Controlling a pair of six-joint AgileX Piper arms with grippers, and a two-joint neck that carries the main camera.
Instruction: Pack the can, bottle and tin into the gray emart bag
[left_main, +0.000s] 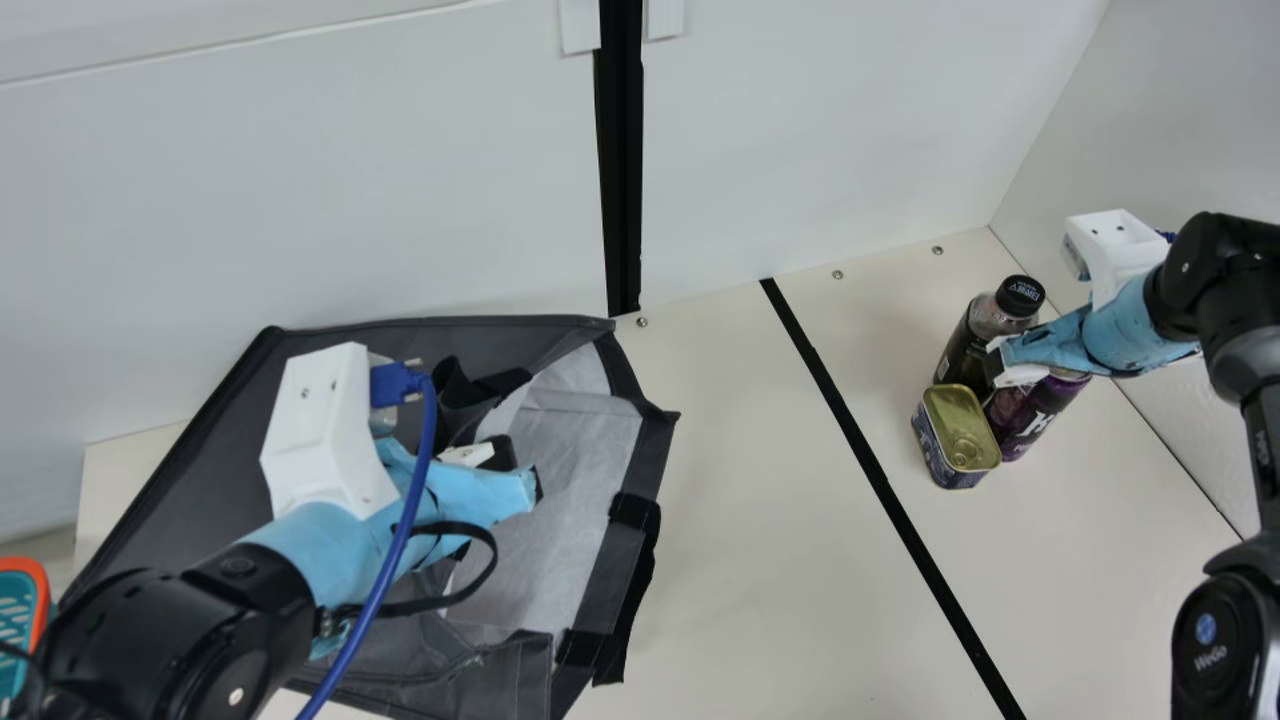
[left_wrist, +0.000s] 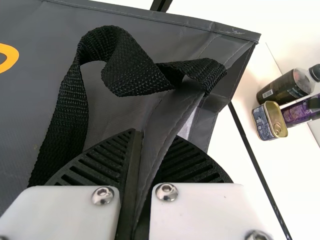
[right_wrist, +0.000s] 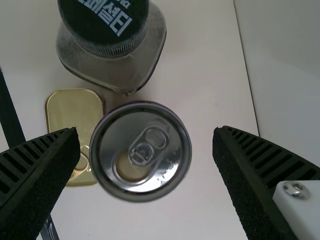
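In the main view my left gripper (left_main: 505, 472) is over the gray bag (left_main: 230, 420), which lies open at the left. The left wrist view shows this gripper (left_wrist: 139, 145) shut on the bag's edge (left_wrist: 162, 135), beside a black strap (left_wrist: 125, 65). My right gripper (left_main: 1008, 362) stands open at the upright purple can (left_main: 1030, 415); in the right wrist view the can's top (right_wrist: 141, 151) lies between the fingers of the gripper (right_wrist: 145, 142), apart from both. The dark bottle (left_main: 975, 335) stands behind the can, the gold-lidded tin (left_main: 957, 435) beside it.
A black line (left_main: 870, 460) crosses the table (left_main: 760, 520) between bag and items. White walls rise behind and at the right. An orange-rimmed teal basket (left_main: 38, 590) is at the left edge.
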